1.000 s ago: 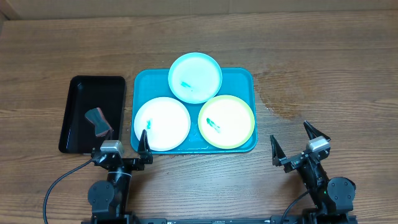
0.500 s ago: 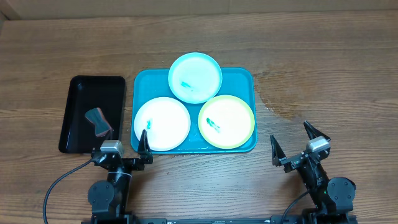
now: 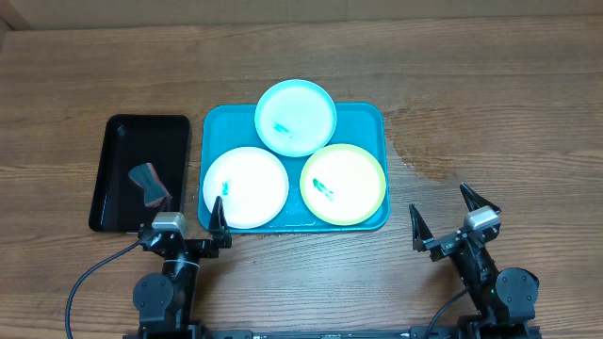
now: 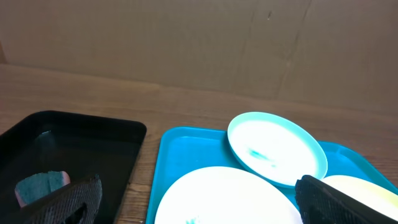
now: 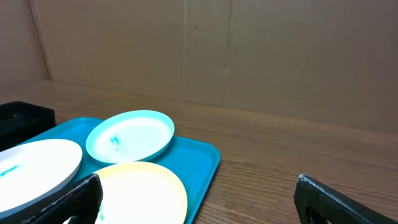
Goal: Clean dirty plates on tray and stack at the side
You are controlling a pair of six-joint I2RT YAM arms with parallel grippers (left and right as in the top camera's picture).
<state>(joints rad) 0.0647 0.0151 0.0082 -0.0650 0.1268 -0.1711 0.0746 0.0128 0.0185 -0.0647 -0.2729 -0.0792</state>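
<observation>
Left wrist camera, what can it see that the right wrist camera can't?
Only the left wrist view shows the inside of the black tray and the small sponge-like thing lying in it. Both wrist views show part of the right edge of the teal tray and the wooden table beyond it. Both show the teal tray with the light blue plate, the white plate and the yellow-green plate.

No change recorded over the preceding second. Left jaws and right jaws hold the same wide spread and station; ahead of them, the plates and the tray show no displacement on the tabletop.
</observation>
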